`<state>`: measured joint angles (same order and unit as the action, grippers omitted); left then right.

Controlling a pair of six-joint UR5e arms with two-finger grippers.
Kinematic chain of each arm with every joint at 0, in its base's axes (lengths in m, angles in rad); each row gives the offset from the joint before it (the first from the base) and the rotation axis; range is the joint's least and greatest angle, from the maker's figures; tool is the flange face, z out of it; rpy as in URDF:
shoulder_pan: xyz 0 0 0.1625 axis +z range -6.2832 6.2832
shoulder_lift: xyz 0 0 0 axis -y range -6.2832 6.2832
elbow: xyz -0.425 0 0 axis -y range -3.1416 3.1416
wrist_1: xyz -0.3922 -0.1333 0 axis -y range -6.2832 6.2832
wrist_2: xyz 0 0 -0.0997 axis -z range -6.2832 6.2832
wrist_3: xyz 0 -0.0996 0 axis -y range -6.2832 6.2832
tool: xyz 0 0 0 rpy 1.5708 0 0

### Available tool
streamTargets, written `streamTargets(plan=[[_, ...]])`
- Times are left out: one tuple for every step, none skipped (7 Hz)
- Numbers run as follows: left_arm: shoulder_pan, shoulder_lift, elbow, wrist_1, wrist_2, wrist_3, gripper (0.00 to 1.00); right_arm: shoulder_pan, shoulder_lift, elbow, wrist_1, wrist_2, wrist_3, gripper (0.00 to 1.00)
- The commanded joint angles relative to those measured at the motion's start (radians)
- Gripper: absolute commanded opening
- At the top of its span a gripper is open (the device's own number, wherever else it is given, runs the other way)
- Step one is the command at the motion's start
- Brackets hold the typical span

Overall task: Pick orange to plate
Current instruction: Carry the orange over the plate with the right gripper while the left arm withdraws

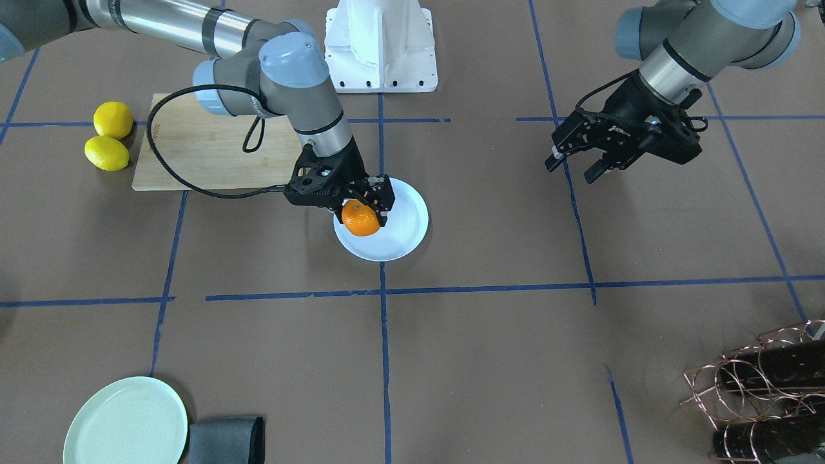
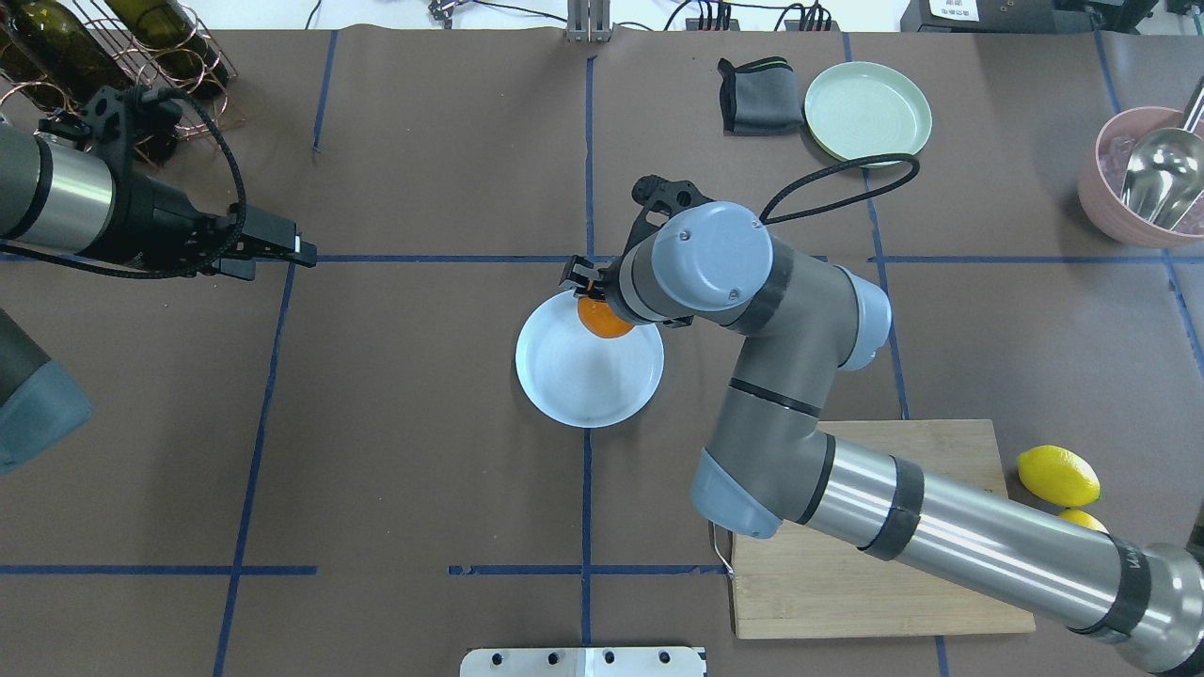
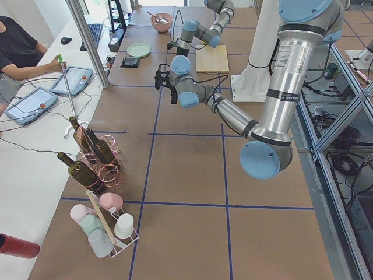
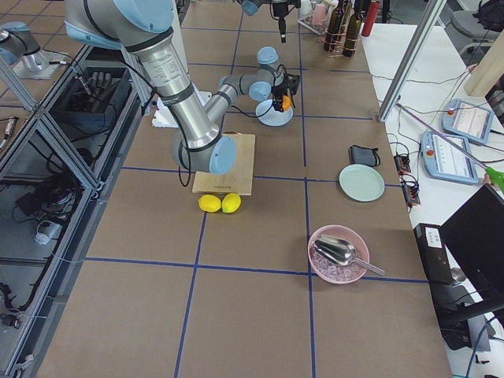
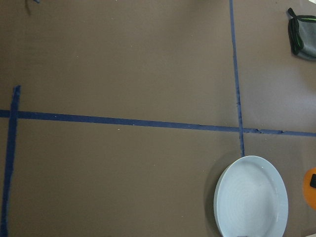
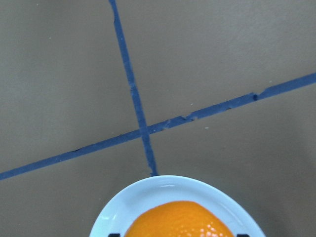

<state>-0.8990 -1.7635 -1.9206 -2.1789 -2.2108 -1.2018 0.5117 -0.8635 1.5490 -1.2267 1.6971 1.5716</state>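
lemons (image 1: 106, 153): two, touching, far left of the front-facing view, just off the left edge of the board
green plate (image 1: 126, 422): bottom left corner, grey cloth (image 1: 225, 441) touching its right side
cutting board (image 1: 213, 167): upper left, flat on the table, partly under the right arm and its cable
right gripper (image 1: 363, 209): centre frame, pointing down over the left part of the plate, fingers pinching the orange
orange (image 1: 361, 220): clamped between the two fingers, one black finger on each side, body bulging out below the tips
orange vs plate: over the plate's left part, inside the rim. It hangs above the plate, not touching it
plate (image 1: 406, 225): white, centre, on the vertical tape line. Right part bare
right wrist view: orange (image 6: 177, 219) bottom centre, a black fingertip (image 6: 114, 235) at its lower left and another at its lower right, plate rim (image 6: 163, 183) curving just above it
overhead view: orange (image 2: 602, 322) at the upper right rim of the plate (image 2: 583, 376), mostly hidden under the wrist
robot base (image 1: 380, 45): white, top centre
left gripper (image 1: 570, 171): upper right, well apart from the plate, above the table, fingers spread, nothing between them
left wrist view: plate (image 5: 252, 197) lower right, sliver of orange (image 5: 310, 191) at the right edge
bottle rack (image 1: 760, 386): copper wire, dark bottles, bottom right corner
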Motion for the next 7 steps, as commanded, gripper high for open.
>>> streamTargets(plan=[[0.002,-0.002,0.002,-0.001,0.000,0.007,0.90,-0.033,0.009,-0.044,-0.002,-0.020,0.001,0.00],[0.003,-0.004,0.003,-0.001,0.000,0.007,0.90,-0.045,0.018,-0.062,-0.001,-0.026,0.002,0.00],[0.003,-0.002,0.002,-0.001,0.000,0.005,0.91,-0.053,0.015,-0.072,0.001,-0.028,0.002,0.00],[0.003,-0.002,0.002,-0.001,0.002,0.005,0.91,-0.053,0.021,-0.082,0.003,-0.034,0.002,0.00],[0.005,-0.002,0.003,-0.001,0.003,0.005,0.91,-0.053,0.023,-0.083,0.001,-0.037,0.001,0.00],[0.005,-0.001,0.003,-0.001,0.005,0.005,0.92,-0.059,0.023,-0.089,0.001,-0.039,0.001,0.00],[0.005,-0.001,0.003,-0.001,0.005,0.005,0.92,-0.071,0.023,-0.096,0.001,-0.062,0.001,0.07]])
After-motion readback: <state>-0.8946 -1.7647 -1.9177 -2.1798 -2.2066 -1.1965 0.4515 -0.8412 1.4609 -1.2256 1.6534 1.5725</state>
